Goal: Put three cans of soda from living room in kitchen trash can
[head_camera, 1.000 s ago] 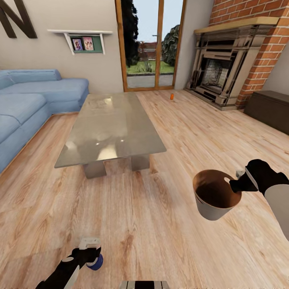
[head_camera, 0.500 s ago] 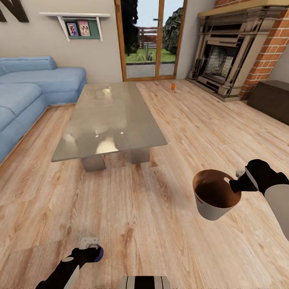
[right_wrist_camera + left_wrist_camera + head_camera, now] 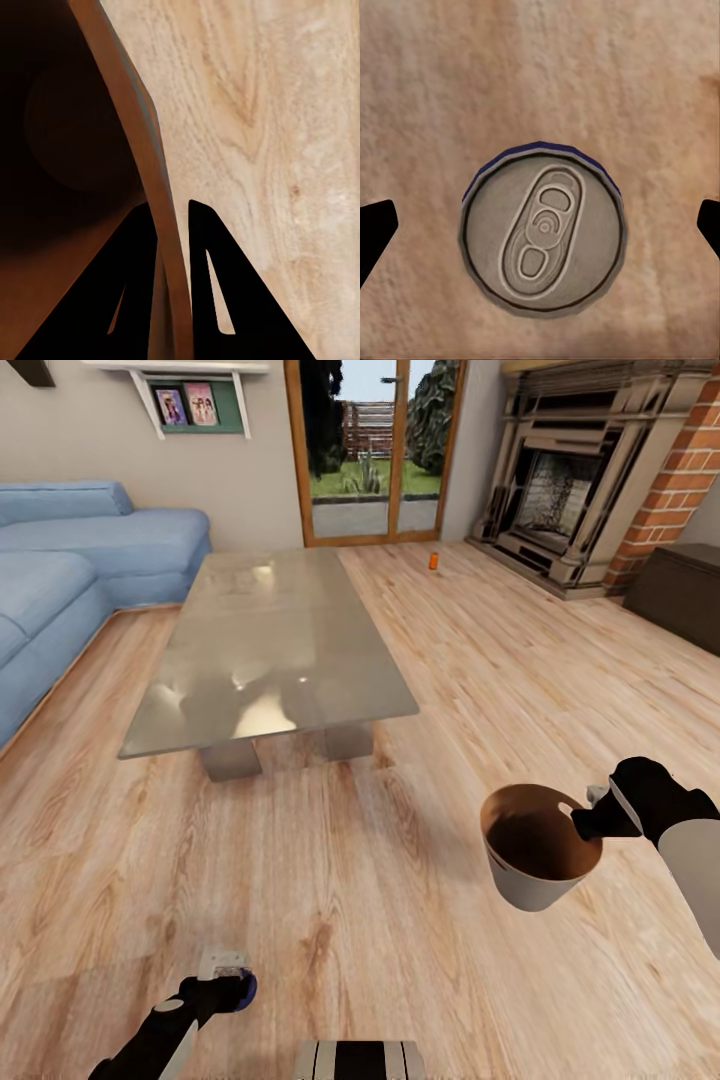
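Pale grey tash can (image 3: 535, 860), brown inside, held off wood floor (image 3: 400, 880) by right claw (image 3: 585, 822); right wrist view: two fingers (image 3: 139, 292) pinch rim, one inside wall, one outside. Dark blue can of soda (image 3: 240, 990) at left claw (image 3: 225, 985), low near floor; left wrist view: silvery top (image 3: 544, 236) centred between wide-spread fingertips (image 3: 375, 229), gap each side, contact cannot tell. Orange can (image 3: 433, 561) upright on floor far ahead, between glass doors (image 3: 375, 450) and fireplace (image 3: 560, 480). Glass-topped coffee table (image 3: 270, 650) centre, blue sofa (image 3: 80, 570) beside it.
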Controlling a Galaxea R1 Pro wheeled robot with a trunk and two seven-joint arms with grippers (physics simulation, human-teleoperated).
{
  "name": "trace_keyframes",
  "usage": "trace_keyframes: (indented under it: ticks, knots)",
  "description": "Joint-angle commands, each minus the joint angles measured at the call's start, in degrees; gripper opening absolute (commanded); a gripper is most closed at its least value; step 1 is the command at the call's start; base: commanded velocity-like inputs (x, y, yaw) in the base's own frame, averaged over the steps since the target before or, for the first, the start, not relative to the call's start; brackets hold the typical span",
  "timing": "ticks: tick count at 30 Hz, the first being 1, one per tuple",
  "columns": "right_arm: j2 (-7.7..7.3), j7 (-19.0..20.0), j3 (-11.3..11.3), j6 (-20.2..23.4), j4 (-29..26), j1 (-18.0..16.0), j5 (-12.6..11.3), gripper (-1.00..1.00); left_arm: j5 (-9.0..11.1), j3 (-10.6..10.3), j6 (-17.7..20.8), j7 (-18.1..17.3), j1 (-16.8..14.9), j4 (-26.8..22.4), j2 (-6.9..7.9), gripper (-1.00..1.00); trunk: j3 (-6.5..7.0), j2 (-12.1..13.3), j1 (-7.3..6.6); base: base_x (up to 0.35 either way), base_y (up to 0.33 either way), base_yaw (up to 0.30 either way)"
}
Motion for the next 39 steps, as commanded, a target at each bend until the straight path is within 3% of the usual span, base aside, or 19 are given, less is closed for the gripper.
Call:
trace_keyframes:
  ticks: [1, 8, 25, 33, 39]
  knots:
    - [0.01, 0.2, -0.1, 0.1, 0.0, -0.1, -0.8, -1.0, 0.0, 0.0, 0.0, 0.0, 0.0, 0.1, 0.01, 1.0, -0.31, 0.0, 0.01, 0.002, 0.0, 0.0]
    - [0.0, 0.2, -0.1, 0.1, 0.0, 0.0, -0.8, -1.0, 0.0, 0.0, 0.0, -0.1, 0.0, 0.3, 0.02, 1.0, -2.49, -0.1, 0.19, 0.0, 0.0, 0.0]
    - [0.01, 0.2, -0.1, 0.1, 0.0, 0.0, -0.8, -1.0, -0.1, -0.1, -0.1, 0.1, 0.0, -0.2, -0.07, 1.0, -2.97, -0.1, 0.19, 0.049, 0.0, 0.0]
    - [0.01, 0.1, 0.0, 0.1, 0.0, 0.0, -0.7, -1.0, -0.1, -0.2, 0.0, 0.0, 0.0, 0.1, -0.07, 1.0, -4.99, -0.2, 0.4, 0.001, 0.0, 0.0]
    - [0.01, 0.2, 0.4, 0.1, 0.0, 0.0, -0.7, -1.0, 0.0, -0.1, 0.0, 0.0, 0.0, -0.2, -0.07, 1.0, -5.21, -0.2, 0.4, 0.0, 0.0, 0.0]
